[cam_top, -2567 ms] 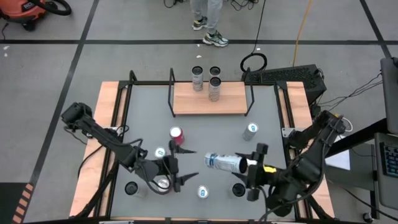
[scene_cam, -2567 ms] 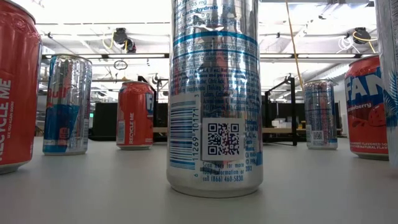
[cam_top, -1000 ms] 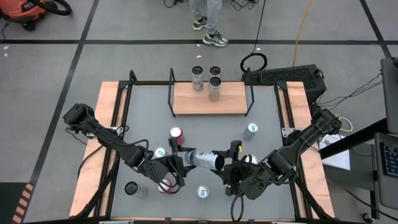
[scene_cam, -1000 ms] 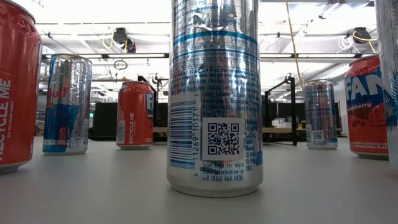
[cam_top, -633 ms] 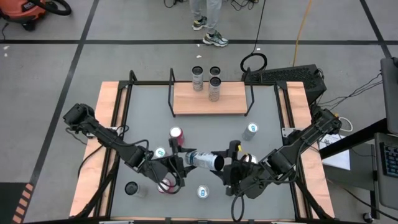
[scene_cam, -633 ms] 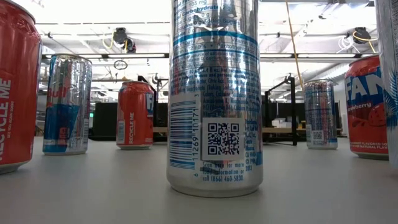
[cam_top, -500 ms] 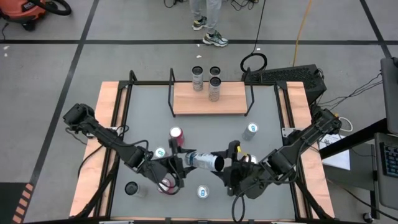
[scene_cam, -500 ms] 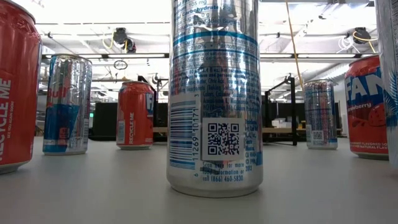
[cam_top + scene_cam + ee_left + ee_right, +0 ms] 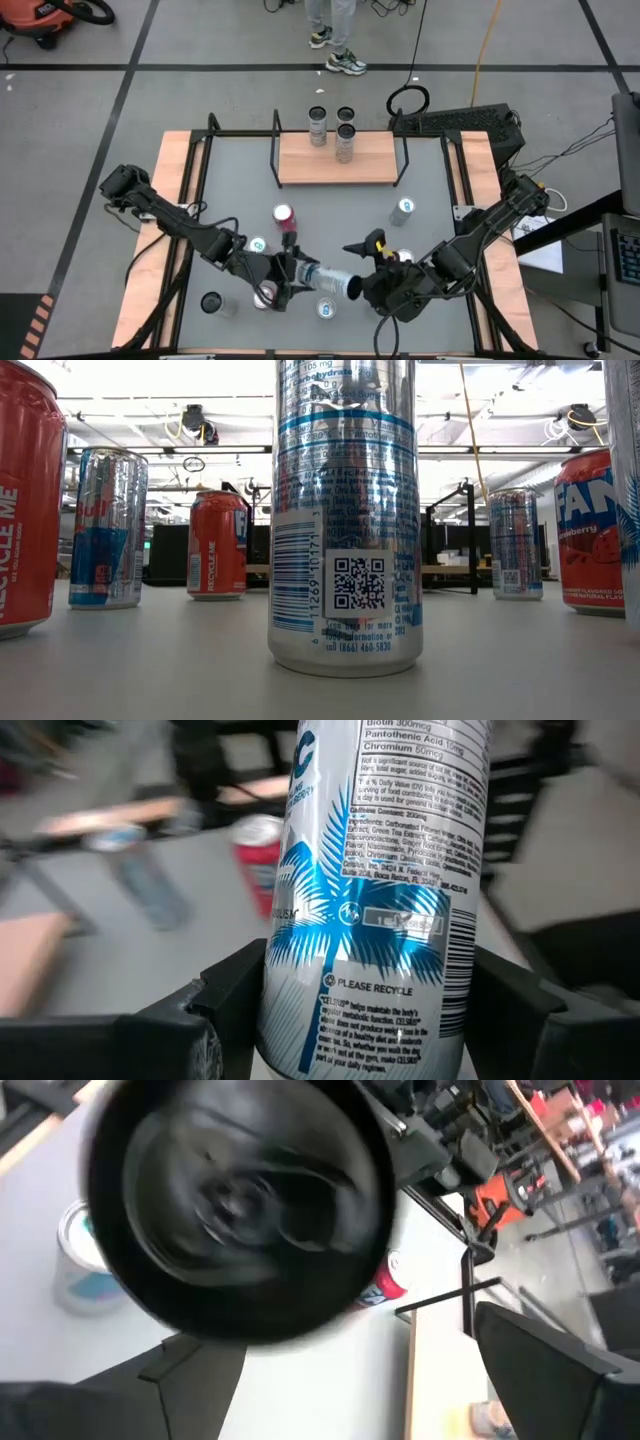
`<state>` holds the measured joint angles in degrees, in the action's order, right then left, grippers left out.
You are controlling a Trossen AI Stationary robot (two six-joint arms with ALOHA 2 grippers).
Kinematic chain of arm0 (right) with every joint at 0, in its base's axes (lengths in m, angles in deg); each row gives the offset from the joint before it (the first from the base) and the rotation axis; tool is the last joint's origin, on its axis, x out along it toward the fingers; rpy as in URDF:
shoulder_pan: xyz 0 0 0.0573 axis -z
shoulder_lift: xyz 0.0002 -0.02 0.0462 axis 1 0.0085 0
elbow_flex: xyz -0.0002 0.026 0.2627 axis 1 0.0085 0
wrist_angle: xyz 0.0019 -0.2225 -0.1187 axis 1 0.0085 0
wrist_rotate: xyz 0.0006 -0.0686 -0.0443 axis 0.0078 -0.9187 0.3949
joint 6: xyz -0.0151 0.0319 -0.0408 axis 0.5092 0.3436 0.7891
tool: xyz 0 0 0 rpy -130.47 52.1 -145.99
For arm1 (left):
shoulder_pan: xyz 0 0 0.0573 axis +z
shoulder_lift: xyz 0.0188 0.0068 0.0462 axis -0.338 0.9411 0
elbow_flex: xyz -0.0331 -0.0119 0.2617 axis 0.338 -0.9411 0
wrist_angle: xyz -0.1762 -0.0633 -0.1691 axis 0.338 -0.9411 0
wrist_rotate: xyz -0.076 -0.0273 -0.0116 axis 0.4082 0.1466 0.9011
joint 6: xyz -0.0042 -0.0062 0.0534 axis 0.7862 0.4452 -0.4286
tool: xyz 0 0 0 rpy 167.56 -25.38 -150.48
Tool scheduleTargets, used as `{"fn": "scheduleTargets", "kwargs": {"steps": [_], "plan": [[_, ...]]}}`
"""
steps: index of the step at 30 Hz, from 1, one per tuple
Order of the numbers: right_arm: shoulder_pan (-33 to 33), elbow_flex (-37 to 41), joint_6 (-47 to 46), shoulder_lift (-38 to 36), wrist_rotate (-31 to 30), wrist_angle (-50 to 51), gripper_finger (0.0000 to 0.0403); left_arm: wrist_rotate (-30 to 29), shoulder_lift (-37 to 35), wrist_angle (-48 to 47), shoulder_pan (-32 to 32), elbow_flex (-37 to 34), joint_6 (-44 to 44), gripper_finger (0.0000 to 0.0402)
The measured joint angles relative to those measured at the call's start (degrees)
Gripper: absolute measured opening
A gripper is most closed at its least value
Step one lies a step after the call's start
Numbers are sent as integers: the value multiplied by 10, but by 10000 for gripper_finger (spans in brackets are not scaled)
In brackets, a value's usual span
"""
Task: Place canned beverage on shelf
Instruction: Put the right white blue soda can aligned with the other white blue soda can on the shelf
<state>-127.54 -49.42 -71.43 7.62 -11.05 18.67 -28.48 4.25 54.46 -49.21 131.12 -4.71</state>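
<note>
A slim white can with a blue palm print hangs low over the table's near middle, with my left gripper shut on it; it fills the left wrist view. My right gripper stands open just right of the can's free end, which shows dark and blurred in the right wrist view above the spread fingers; I see no touch. The shelf, a light-wood board with black rod frames, sits at the far middle with three cans standing on its far part. My left gripper pinches the can's lower part, near its bottom end, between its two fingers, one on each side wall. The fingers come from the table's left, slightly downward, and lie along the can. The can sticks out ahead of them, nearly level and clear of the table.
Loose cans stand around: a red one, a silver one, one near the front edge, one under my left arm, a dark one. The low view shows a silver can close up. A person's feet are beyond the table.
My right gripper has opened and let go of the can, which both grippers held a second ago. My left gripper has turned, and the can's free end has swung toward the table's near edge while the held end sank a little.
</note>
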Motion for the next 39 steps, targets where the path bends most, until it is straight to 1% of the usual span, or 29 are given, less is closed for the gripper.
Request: {"fn": "scheduleTargets", "kwargs": {"steps": [5,8,10,14,17,20,22,23,32,36,39], "plan": [[-33,0,66,0,0,18,350,131,0,-1,31,0,32,257],[-47,0,95,0,0,12,350,217,0,-2,56,0,55,257],[-50,0,102,0,0,-5,350,277,0,-2,73,0,69,257],[-50,0,120,0,1,-34,350,376,0,-12,100,0,83,257],[-42,0,141,1,26,-63,350,429,0,-18,114,0,83,257],[-39,0,180,1,64,-105,350,449,0,-26,123,0,82,257],[-39,0,205,1,90,-126,350,450,0,-32,128,0,83,257],[-39,0,213,1,94,-134,350,450,0,-33,129,0,83,257],[-4,0,238,10,195,-157,350,467,0,-31,129,0,82,257],[12,0,258,25,201,-157,348,465,0,-31,130,0,82,257],[17,0,264,31,219,-162,333,465,0,-33,130,0,82,257]]}}
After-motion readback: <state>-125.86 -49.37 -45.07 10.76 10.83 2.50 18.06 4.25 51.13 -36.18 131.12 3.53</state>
